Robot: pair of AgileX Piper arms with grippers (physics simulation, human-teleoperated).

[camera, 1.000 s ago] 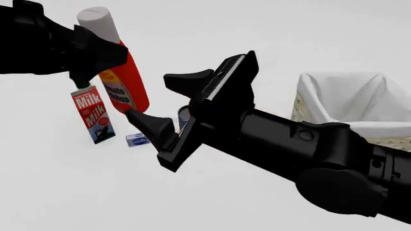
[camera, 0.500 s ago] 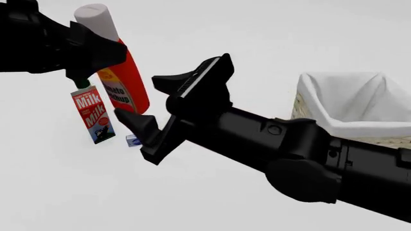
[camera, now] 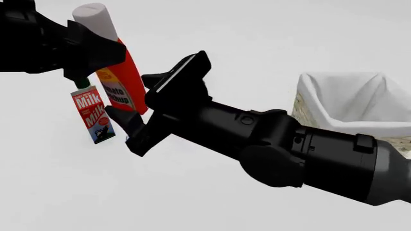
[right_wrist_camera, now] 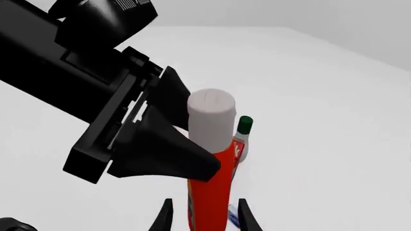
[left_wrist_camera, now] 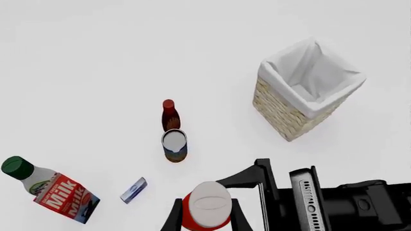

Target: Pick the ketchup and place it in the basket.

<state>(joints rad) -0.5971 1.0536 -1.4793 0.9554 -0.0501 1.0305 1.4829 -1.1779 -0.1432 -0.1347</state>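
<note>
Gripping the ketchup (camera: pixel 125 79) is the left gripper (camera: pixel 96 53); right gripper (camera: pixel 151 101) gapes open (overhead wrist view alone shows a maroon bottle (left_wrist_camera: pixel 169 114)).

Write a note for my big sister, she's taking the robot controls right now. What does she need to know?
Left gripper: shut on the ketchup, holding it just below its whitish cap, lifted off the table.
Right gripper: open, holding nothing, its fingers reaching toward the ketchup's red body.
The basket sits off to the right with nothing visible inside.
The milk carton, a small dark bottle, a can and a little blue box are on the table and are not part of the job.
Done: ketchup picked up. Left: get it over to the basket and drop it in.
</note>
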